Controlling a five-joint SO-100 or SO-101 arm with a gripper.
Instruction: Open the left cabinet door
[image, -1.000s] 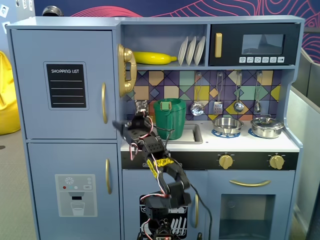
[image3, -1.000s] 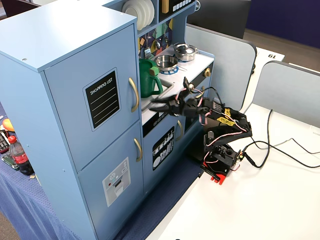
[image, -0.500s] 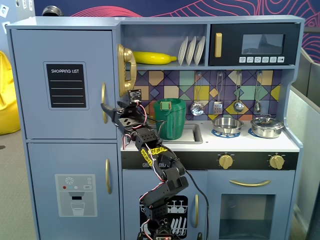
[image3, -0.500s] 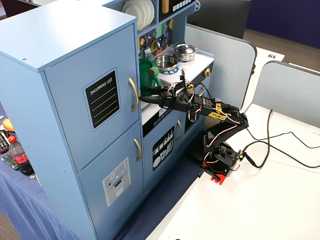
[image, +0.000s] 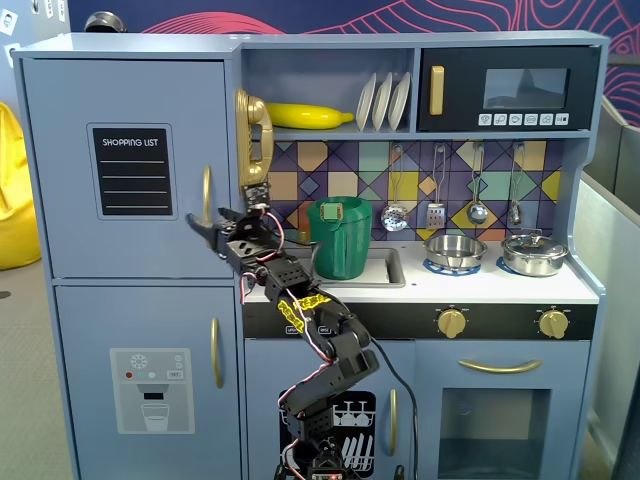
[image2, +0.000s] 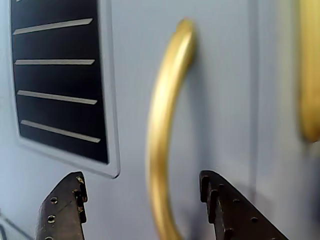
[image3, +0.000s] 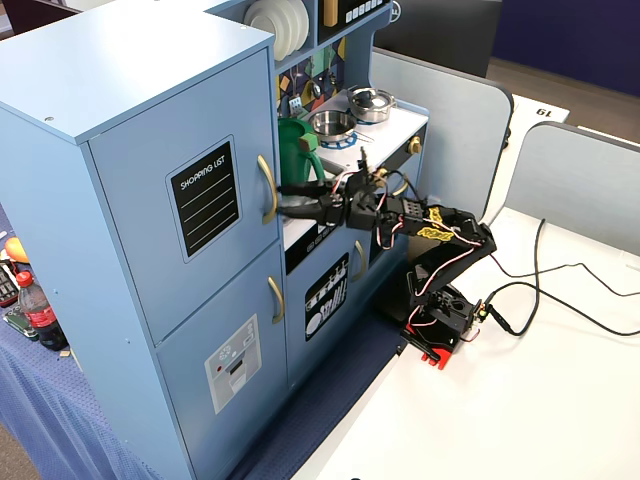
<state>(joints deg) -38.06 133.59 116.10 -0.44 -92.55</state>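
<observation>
Door status first: the left cabinet door (image: 125, 165) sits flush in the upper left of the toy kitchen (image: 585, 180) in both fixed views, and we find it closed. Its black chalkboard panel (image: 132, 171) reads "SHOPPING LIST", and a vertical gold handle (image: 207, 195) runs along its right edge.

We note the arm (image3: 430, 235) standing on the white desk (image3: 560, 400) and reaching across to that door. Its gripper (image: 205, 222) is at the lower part of the handle. In the wrist view the fingers (image2: 62, 207) stand apart, one on each side of the gold handle (image2: 165, 130), with clear gaps to the handle on both sides (no contact visible there). The chalkboard panel (image2: 60, 75) fills the upper left of that view.

Below the door we record a second blue-grey door (image: 150, 385) with a grey dispenser panel (image: 152, 390), also closed. Right of the gripper, a green pitcher (image: 340, 238) stands in the sink (image: 385, 268) and a gold toy phone (image: 253, 138) hangs on the side wall above it. A banana (image: 305, 115) lies on the shelf, beside upright white plates (image: 385, 100). Black cables (image3: 560, 290) trail over the desk.
</observation>
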